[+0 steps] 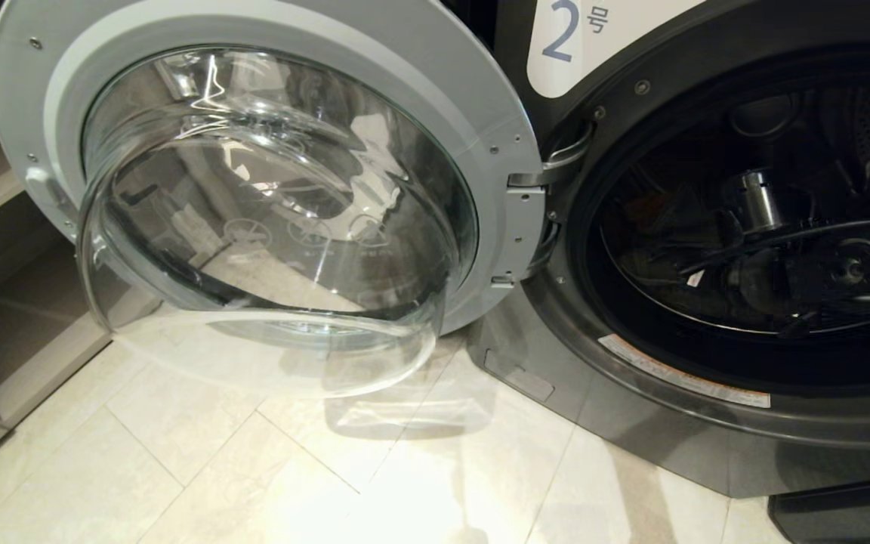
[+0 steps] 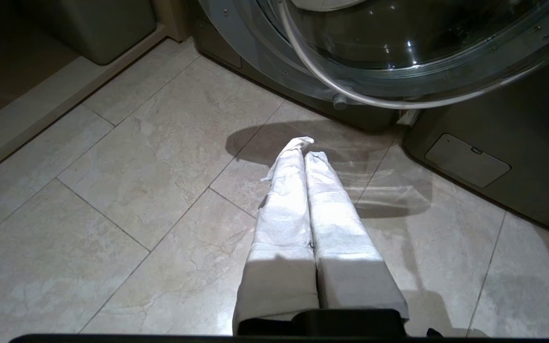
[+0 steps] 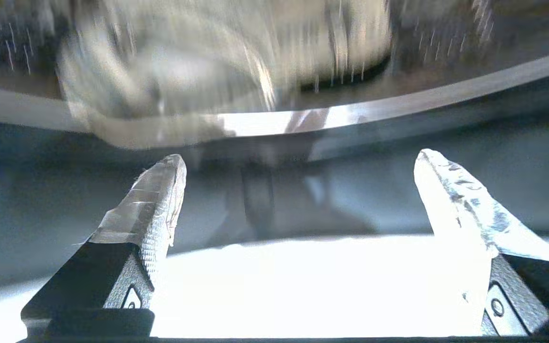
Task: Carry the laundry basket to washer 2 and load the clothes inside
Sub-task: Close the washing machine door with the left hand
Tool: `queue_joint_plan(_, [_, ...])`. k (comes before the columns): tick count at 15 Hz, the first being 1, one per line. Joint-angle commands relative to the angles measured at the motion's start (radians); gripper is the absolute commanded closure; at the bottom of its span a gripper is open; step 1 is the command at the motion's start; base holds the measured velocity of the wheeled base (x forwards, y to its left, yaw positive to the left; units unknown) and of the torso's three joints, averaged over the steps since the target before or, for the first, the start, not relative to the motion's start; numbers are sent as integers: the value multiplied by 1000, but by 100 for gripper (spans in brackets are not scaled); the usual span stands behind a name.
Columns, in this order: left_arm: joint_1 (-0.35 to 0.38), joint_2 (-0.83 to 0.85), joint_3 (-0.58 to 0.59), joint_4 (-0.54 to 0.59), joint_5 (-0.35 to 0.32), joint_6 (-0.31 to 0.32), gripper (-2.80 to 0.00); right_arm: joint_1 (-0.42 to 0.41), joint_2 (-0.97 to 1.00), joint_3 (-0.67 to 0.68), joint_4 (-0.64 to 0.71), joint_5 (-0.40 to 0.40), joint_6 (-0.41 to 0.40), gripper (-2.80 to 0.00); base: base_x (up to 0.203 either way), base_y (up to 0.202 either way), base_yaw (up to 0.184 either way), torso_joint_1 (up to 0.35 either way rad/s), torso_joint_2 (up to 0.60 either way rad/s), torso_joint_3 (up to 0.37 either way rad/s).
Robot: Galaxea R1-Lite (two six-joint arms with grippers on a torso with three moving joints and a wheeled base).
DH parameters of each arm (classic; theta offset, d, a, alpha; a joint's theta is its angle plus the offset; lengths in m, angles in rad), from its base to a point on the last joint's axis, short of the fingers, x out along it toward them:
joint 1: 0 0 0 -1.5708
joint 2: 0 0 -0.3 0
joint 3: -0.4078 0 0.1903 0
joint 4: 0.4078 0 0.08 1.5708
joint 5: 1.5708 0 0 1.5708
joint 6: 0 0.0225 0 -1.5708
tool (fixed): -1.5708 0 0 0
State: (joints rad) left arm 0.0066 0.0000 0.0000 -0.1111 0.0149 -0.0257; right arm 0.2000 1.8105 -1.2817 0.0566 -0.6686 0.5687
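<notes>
Washer 2 (image 1: 707, 423) stands dark grey before me, with a white label showing "2" (image 1: 567, 34). Its round door (image 1: 269, 189) is swung wide open to the left, and the drum opening (image 1: 654, 249) is dark. Dark arm parts with a silver cylinder (image 1: 756, 200) show against that opening. My right gripper (image 3: 300, 159) is open and empty, facing the drum's bright rim (image 3: 398, 102). Beyond the rim lies a pale blurred mass; I cannot tell what it is. My left gripper (image 2: 304, 151) is shut and empty, low over the floor under the open door. The laundry basket is out of view.
The glass bowl of the open door (image 2: 398, 52) juts out over the tiled floor (image 1: 254, 468). A shelf unit (image 1: 4, 332) stands at the left, and a grey solid-walled bin (image 2: 107, 24) sits inside it. A small service flap (image 2: 467, 159) is low on the washer front.
</notes>
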Motion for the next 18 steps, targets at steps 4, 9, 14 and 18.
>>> queue_joint_plan(4, [0, 0, 40, -1, 0, 0, 0, 8, -294, 368, 33, 169, -21, -280, 0, 0, 0, 0, 0, 0])
queue_joint_plan(9, [1, 0, 40, -1, 0, 0, 0, 39, -634, 548, 194, 277, -76, 0, 0, 0, 0, 0, 0, 0])
queue_joint_plan(14, [0, 0, 40, -1, 0, 0, 0, 46, -1003, 838, 190, 307, -454, 0, 0, 0, 0, 0, 0, 0])
queue_joint_plan(18, [1, 0, 40, -1, 0, 0, 0, 29, -1166, 1262, -145, 378, -705, 0, 0, 0, 0, 0, 0, 0])
